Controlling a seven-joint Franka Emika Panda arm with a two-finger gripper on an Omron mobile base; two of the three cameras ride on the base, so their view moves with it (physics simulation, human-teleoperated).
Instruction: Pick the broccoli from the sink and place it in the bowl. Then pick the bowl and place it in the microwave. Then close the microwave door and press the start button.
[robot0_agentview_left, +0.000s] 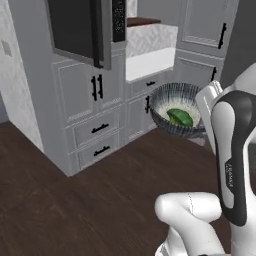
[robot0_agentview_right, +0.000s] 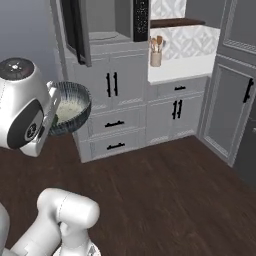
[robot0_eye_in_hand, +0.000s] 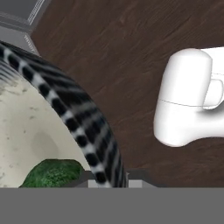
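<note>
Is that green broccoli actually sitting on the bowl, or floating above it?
Touching. In the left base view the broccoli lies on the cream inside of the bowl, no gap beneath; the hand view shows the same.

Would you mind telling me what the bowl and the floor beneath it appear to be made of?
The bowl looks like glazed ceramic: dark streaked outside, pale speckled cream inside, though a rendered image leaves that open. The floor looks like dark wood planks with visible grain and a matte finish.
</note>
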